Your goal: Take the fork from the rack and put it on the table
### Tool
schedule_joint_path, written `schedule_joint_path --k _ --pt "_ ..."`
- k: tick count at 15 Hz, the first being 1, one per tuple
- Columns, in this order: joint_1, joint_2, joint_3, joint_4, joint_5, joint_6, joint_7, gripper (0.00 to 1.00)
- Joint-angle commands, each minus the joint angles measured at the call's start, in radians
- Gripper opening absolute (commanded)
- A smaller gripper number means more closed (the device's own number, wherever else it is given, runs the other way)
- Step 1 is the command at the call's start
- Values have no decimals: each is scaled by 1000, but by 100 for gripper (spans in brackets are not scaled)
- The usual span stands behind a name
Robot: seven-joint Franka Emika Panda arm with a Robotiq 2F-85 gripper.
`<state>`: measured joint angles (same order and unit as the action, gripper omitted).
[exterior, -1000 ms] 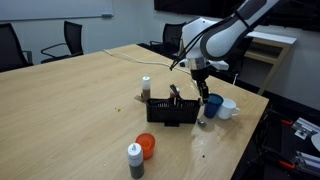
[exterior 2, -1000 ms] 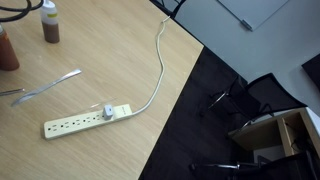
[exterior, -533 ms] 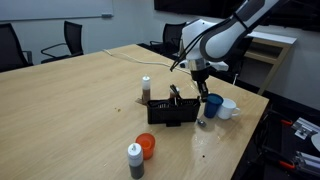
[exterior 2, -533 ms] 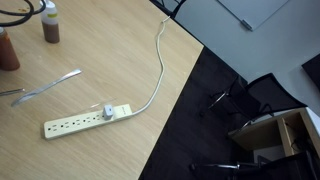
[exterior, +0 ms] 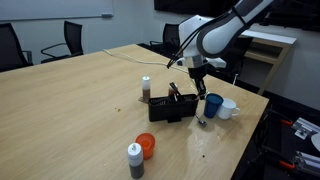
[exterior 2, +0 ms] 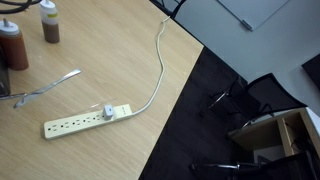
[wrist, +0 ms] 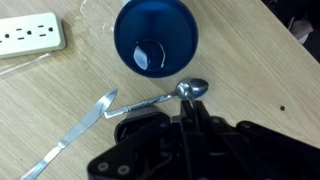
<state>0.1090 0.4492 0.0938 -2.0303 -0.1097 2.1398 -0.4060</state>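
Note:
The black rack [exterior: 172, 108] stands on the light-wood table [exterior: 80, 100] near its far edge. My gripper [exterior: 198, 88] reaches down into the rack's end nearest the cups. In the wrist view the gripper [wrist: 189, 103] is shut over the rack [wrist: 240, 150]. A thin silvery sliver, the fork [wrist: 187, 101], shows pinched between the tips. The rest of the fork is hidden by the fingers and the rack.
A blue cup [exterior: 213, 104] [wrist: 157, 40] and a white cup [exterior: 229, 108] stand just beyond the rack. A spoon [wrist: 190, 88] and a knife [wrist: 75, 135] lie beside it, near a power strip [wrist: 30, 32] [exterior 2: 85, 118]. Bottles [exterior: 146, 88] [exterior: 135, 158] stand around.
The jaws have closed from fairly wide to shut. The rack has shifted a little and sits slightly askew. The red bottle at an exterior view's left edge has moved further into view.

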Motion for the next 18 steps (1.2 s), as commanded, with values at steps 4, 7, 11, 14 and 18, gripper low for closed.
schedule_joint_path --k 4,7,11,14,18 --pt "1 -41 22 55 -20 -124 35 2" --pt "6 -69 29 65 -15 -156 44 2" --pt "18 -108 19 73 -46 -153 116 2" --pt "18 -130 14 77 -74 -156 165 2" --pt "22 -170 2 79 -100 -217 252 2"
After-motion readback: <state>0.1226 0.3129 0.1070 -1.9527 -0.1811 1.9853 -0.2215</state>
